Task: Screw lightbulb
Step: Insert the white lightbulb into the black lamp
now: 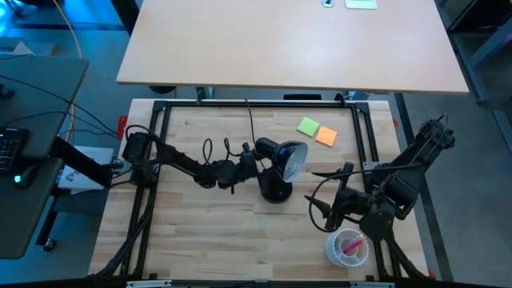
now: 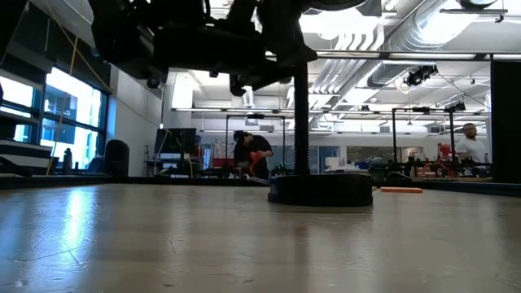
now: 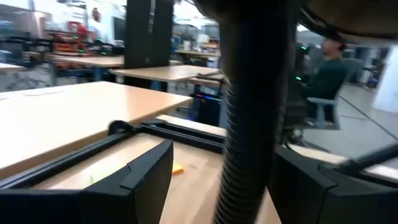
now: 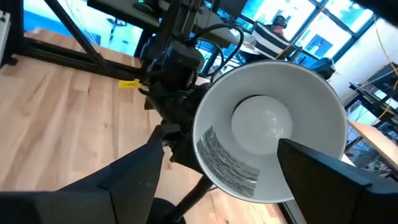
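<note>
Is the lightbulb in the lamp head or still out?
In. The right wrist view shows the lightbulb seated at the centre of the lamp head; whether it is fully screwed, cannot tell.

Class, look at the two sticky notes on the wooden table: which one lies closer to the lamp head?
The green sticky note. It lies just beyond the lamp head, while the orange sticky note touches its far corner, farther towards the right arm's side.
</note>
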`<state>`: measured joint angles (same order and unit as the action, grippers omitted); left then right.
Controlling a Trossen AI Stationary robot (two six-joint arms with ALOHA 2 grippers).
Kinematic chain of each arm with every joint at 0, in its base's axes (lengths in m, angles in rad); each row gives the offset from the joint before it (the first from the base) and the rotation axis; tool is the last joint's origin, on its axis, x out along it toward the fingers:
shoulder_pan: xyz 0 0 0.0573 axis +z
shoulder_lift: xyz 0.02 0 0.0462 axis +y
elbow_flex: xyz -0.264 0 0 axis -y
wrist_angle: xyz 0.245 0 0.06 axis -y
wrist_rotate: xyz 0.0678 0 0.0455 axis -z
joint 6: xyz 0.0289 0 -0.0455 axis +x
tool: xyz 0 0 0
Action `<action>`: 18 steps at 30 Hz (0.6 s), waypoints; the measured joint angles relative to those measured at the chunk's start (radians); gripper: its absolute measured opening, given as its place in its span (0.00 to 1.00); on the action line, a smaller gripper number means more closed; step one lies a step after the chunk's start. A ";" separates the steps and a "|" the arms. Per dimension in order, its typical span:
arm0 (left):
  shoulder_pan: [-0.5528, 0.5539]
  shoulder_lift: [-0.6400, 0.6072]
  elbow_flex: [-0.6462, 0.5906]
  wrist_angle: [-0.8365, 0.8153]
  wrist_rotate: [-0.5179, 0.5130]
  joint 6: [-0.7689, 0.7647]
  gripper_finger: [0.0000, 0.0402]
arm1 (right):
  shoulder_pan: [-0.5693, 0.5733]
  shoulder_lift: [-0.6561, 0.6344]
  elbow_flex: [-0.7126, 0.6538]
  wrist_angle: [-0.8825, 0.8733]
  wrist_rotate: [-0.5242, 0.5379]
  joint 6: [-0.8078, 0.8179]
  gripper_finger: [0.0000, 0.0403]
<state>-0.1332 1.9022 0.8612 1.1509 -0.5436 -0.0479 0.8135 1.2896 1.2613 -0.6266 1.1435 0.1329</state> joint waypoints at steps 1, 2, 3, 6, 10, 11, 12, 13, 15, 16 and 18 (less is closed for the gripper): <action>-0.004 -0.001 0.002 0.000 -0.011 0.000 0.57 | 0.000 0.000 0.000 0.005 0.000 0.001 0.78; -0.009 -0.001 0.002 0.000 -0.020 0.000 0.57 | 0.001 0.000 0.000 0.011 0.000 0.001 0.78; -0.014 -0.001 0.003 0.000 -0.032 0.000 0.57 | 0.004 0.000 0.000 0.016 0.000 0.002 0.78; -0.029 -0.001 0.003 0.000 -0.085 -0.002 0.57 | 0.014 0.000 0.000 0.018 0.006 0.025 0.78; -0.040 -0.005 0.003 0.006 -0.102 -0.009 0.54 | 0.027 0.003 0.000 0.018 0.012 0.024 0.78; -0.040 -0.007 0.003 0.008 -0.102 -0.016 0.52 | 0.027 0.006 0.000 0.018 0.012 0.020 0.78; -0.040 -0.007 0.003 0.008 -0.096 -0.020 0.50 | 0.028 0.011 0.000 0.017 0.012 0.007 0.78; -0.038 -0.007 0.003 0.006 -0.087 -0.026 0.47 | 0.028 0.016 0.000 0.017 0.012 -0.005 0.78; -0.034 -0.007 0.003 0.000 -0.069 -0.042 0.41 | 0.028 0.027 0.000 0.017 0.012 -0.032 0.78; -0.032 -0.007 0.003 -0.004 -0.063 -0.053 0.37 | 0.028 0.032 0.000 0.017 0.012 -0.042 0.78; -0.031 -0.007 0.003 -0.008 -0.044 -0.063 0.30 | 0.028 0.040 0.000 0.017 0.012 -0.059 0.78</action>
<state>-0.1638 1.8954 0.8639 1.1431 -0.5873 -0.1106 0.8417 1.3291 1.2613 -0.6098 1.1556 0.0736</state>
